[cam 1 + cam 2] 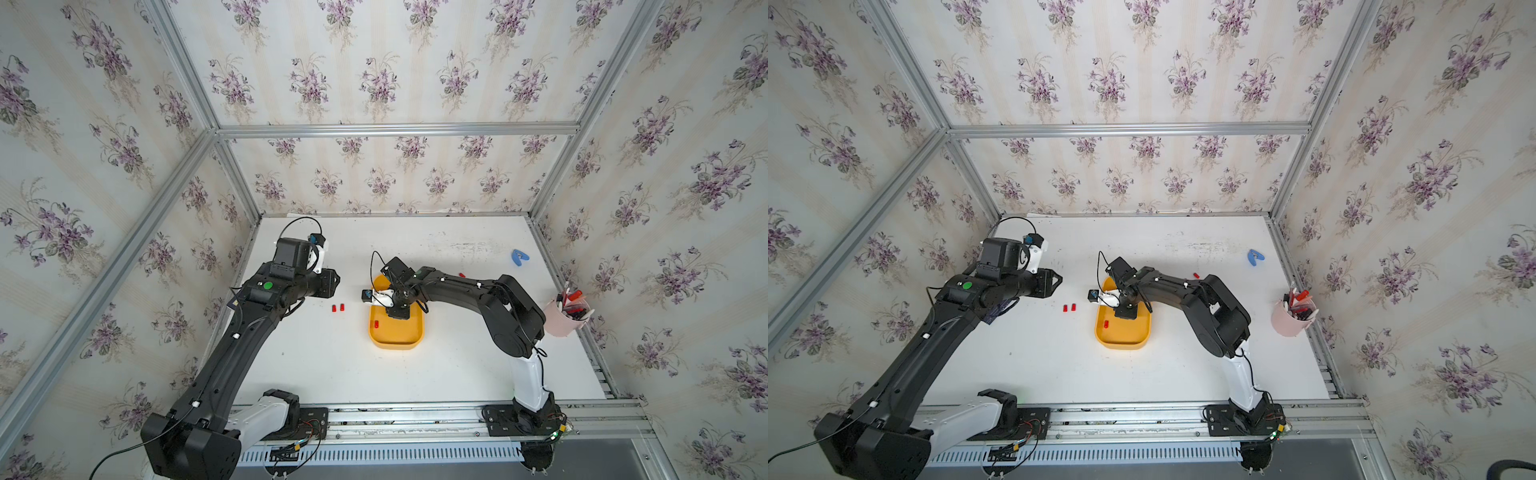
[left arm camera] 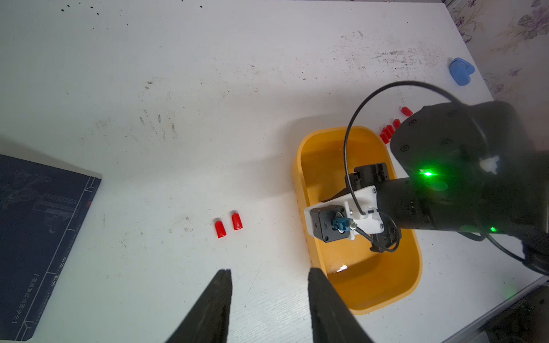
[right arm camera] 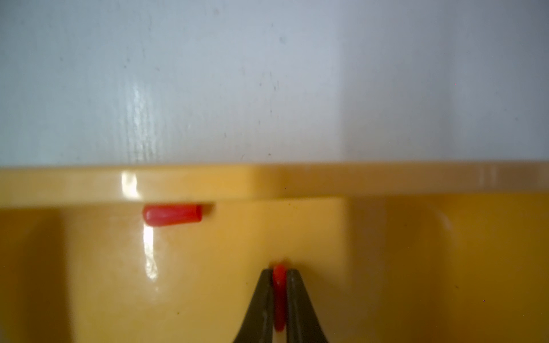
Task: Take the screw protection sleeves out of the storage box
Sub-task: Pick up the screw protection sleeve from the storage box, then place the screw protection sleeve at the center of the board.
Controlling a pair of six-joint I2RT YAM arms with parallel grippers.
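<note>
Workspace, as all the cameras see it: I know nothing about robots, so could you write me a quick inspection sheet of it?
Surface: white table, scuffed with dark marks toward the back.
Job's things: yellow storage box; one red sleeve lies inside against its wall; two sleeves on the table beside it; more sleeves clustered beyond it.
Clutter: blue clip; pink cup of pens; dark blue booklet.
Grippers: left gripper open, empty, above the table; right gripper shut on another sleeve inside the box.
Cables: black cable loops over the right wrist.
Surroundings: floral wallpaper, aluminium frame.

Bright even light, blurry wrist close-up
</note>
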